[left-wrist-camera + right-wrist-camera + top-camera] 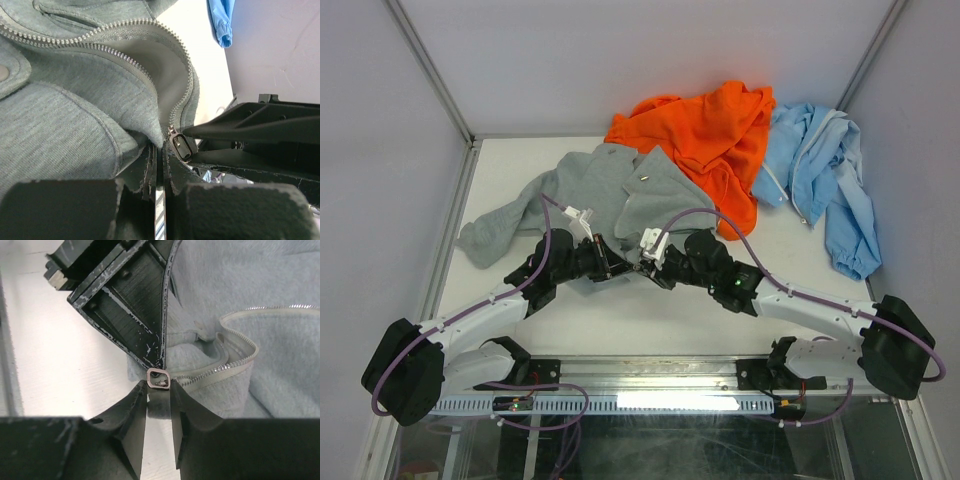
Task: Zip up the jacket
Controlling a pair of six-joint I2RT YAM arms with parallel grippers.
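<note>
The flat white table [650, 320] takes up most of the enclosure, and the light heather-grey fleece hooded jacket [610, 190] lies spread on its left half, one sleeve trailing toward the left edge and its hem nearest the arms. Behind it, up against the back wall, sits a crumpled bright orange garment [705, 135], its edge overlapping the grey one, and just to the right of that a light blue jacket [820, 170] hangs down the right side of the table. Both black arms reach in from the near edge and meet at the hem of the grey jacket, their tips almost touching. The left gripper [158, 160] is pressed together on the bottom end of the front opening, with the fabric and zipper tape bunched between its pads. The right gripper [159, 395] comes in from the other side with its fingers a narrow way apart. The pale zipper [100, 47] is undone, and its two rows of teeth curve away from each other above the clamped end. The small metal slider [179, 144] sits right at the bottom, just beside the left fingers. Its little squared metal pull ring [158, 378] lies across the right fingertips, though whether they actually clamp it I cannot tell.
</note>
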